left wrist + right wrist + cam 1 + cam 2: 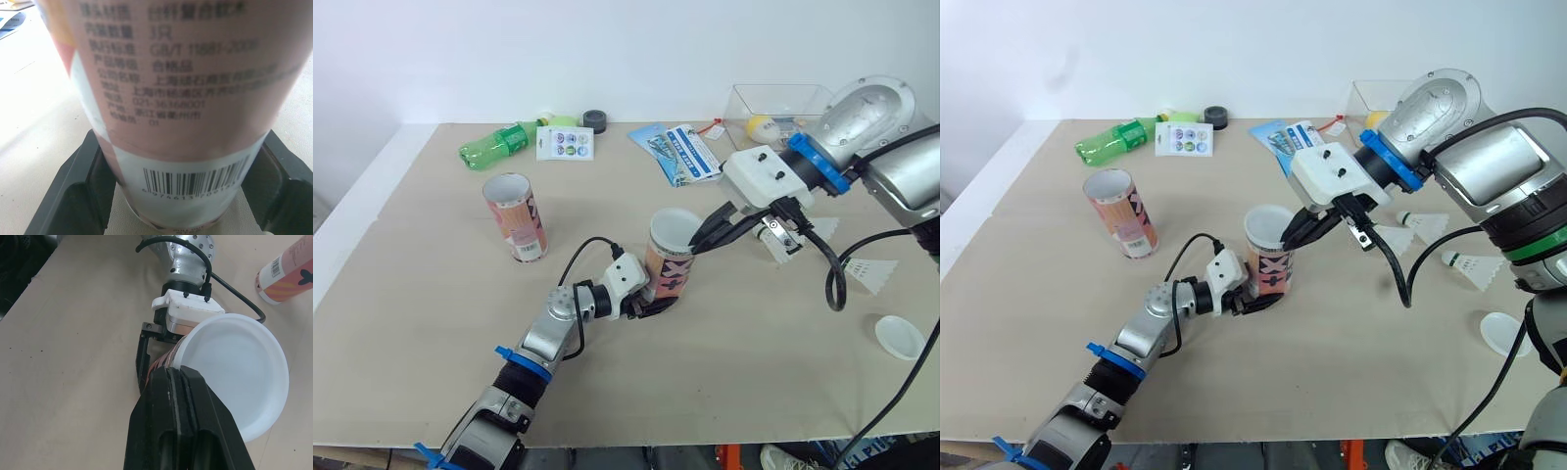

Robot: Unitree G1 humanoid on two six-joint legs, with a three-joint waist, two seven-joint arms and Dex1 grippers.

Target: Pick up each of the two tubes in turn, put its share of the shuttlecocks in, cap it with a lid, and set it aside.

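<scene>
Closest in, the left hand [654,302] is pinching the tube [668,266] low down, with 1 finger on each side near the barcode. It is holding the tube upright in the middle of the surface [734,372] — I think so it is not tipping while the top is being closed. The right hand [705,235] is leaning in over the top, its 2 fingers pressed together on the rim of a white lid [239,367] sitting over the tube's mouth. 3 shuttlecocks [871,274] and another lid [899,336] are lying by the right arm, likely meant for the second tube [516,217], which is standing open further left. Small print on the held tube is showing Chinese words, "3", "GB/T 11881" and a phone number starting "021" — the rest is too fuzzy.
</scene>
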